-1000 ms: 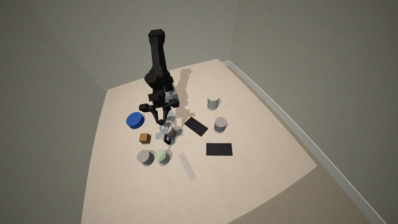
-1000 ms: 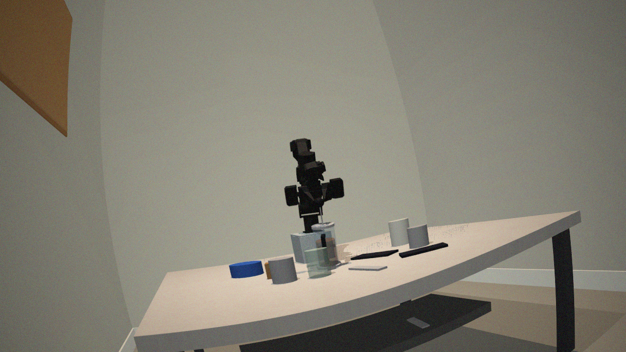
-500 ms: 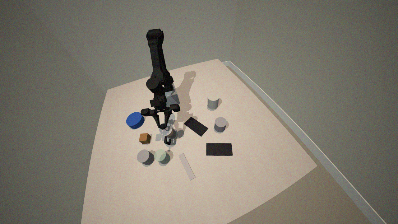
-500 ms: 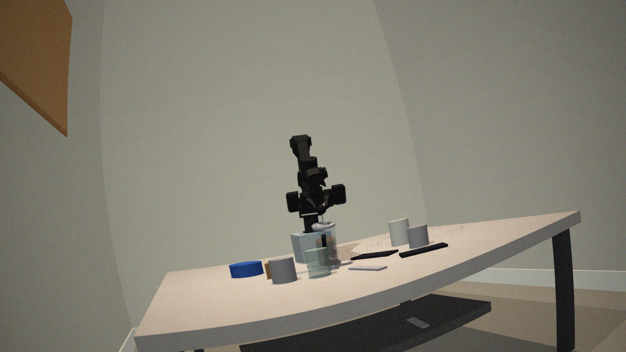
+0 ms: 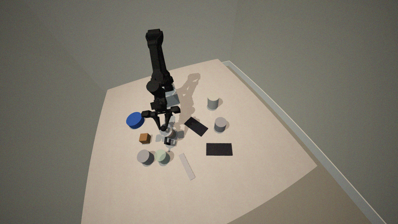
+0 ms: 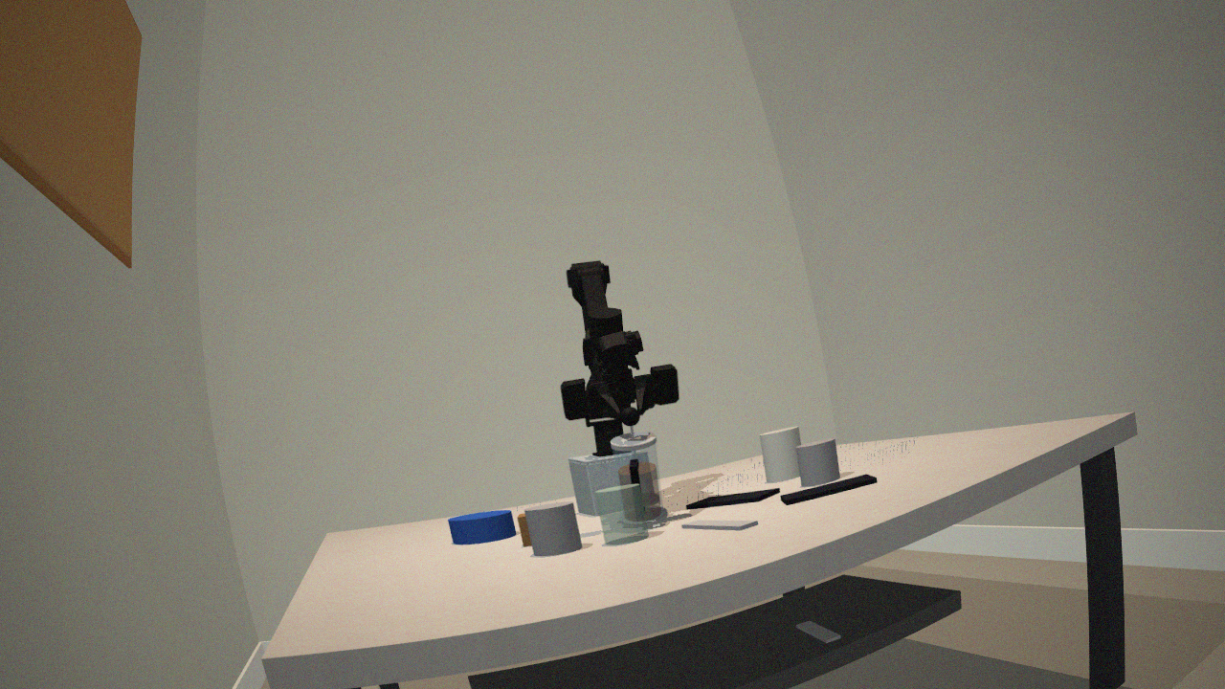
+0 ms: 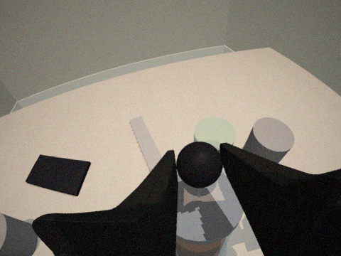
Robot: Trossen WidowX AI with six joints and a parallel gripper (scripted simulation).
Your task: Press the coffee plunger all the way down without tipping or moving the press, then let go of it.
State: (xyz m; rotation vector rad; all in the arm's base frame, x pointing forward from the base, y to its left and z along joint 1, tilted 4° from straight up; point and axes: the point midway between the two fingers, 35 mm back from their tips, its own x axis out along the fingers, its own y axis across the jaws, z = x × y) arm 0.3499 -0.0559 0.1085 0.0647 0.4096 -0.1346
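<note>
No brands, labels or writing readable in any view.

Gripper (image 7: 199,166) is clamped on the black plunger knob (image 7: 199,171), one finger each side; wrist view shows the knob at frame centre, touching both fingers. Top view: gripper (image 5: 163,126) a bit left of centre, pointing down over the coffee press (image 5: 170,136). Exterior view: knob (image 6: 630,416) sits just above the press lid, centre of frame; the glass press (image 6: 635,479) stands upright on the table (image 6: 942,479), brown liquid in its lower part. Black handle of the press faces the lower side of the top view.

Around it, top view: blue disc (image 5: 135,119) left of gripper; brown cube (image 5: 145,138) left of press, near but apart. Below press: grey cylinder (image 5: 144,156) and pale green cylinder (image 5: 161,155) side by side. Light grey strip (image 5: 187,166) lies lower centre, tilted. Two black flat plates: one (image 5: 196,126) right of press, angled; other (image 5: 219,149) lower right. Two more grey cylinders right of centre: (image 5: 213,103) and (image 5: 220,124). Grey block (image 5: 172,99) at arm base, behind press.

In the way: nothing touches the press besides the gripper; the green cylinder (image 6: 621,512) stands in front of it in exterior view, partly covering its lower part. Wrist view: fingers hide most of the press body; green cyl. (image 7: 215,132) just beyond the knob.
</note>
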